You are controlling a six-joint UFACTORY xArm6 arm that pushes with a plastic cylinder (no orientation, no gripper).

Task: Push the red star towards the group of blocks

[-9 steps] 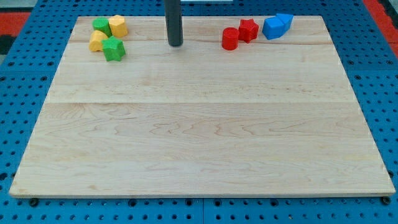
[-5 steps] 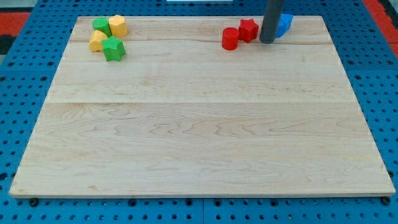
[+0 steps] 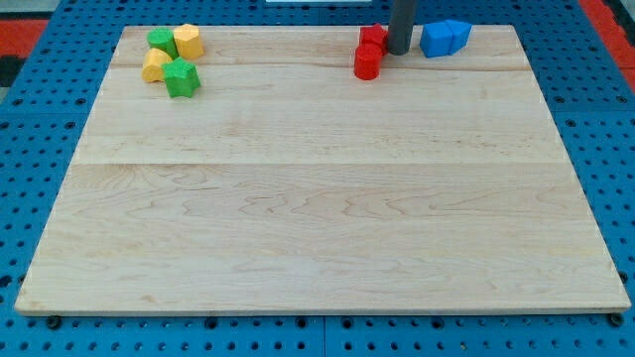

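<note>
The red star [image 3: 373,38] lies near the view's top edge of the board, partly hidden by my rod. My tip [image 3: 399,51] touches its right side. A red cylinder [image 3: 367,62] sits just below the star, touching it. A group of blocks lies at the top left: a green block [image 3: 161,42], a yellow block [image 3: 188,41], a second yellow block [image 3: 155,65] and a green star [image 3: 182,77].
Two blue blocks [image 3: 444,38] sit together to the right of my tip at the board's top. The wooden board [image 3: 317,198] lies on a blue pegboard surface.
My tip swept from the board's top middle to the right past the red blocks, then came back left against the red star, which shifted left and up.
</note>
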